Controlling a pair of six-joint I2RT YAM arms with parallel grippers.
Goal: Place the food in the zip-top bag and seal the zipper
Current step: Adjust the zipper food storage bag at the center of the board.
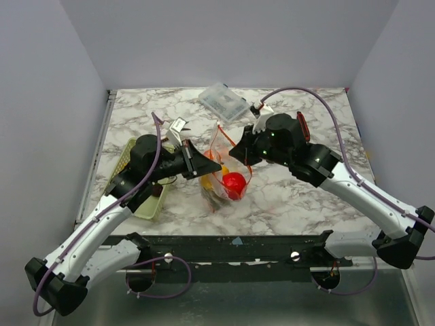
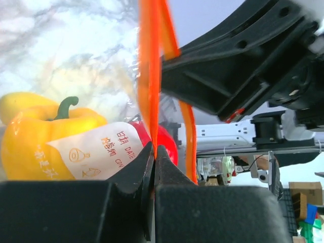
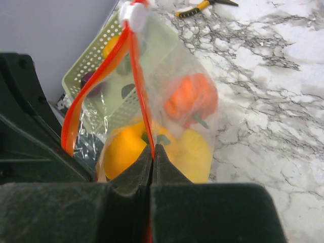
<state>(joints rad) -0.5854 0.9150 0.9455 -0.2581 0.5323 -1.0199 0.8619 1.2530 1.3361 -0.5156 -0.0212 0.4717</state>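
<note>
Left tool (image 2: 153,152) clamped tight on the zipper (image 2: 149,76), strip pinched between its fingers. Right tool (image 3: 153,152) closed on the same zipper from the other side. Zip-top bag (image 1: 228,166) held between both tools over mid tabletop (image 1: 299,197), mouth strips partly apart. Food (image 3: 190,98) inside bag: yellow and orange peppers, a red piece. Green mesh basket (image 1: 129,163) left of bag.

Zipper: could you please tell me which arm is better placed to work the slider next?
Probably the right: the white slider sits straight ahead of the right pincer, up the open zipper. The left pincer, shut on it, can anchor the bag.
</note>
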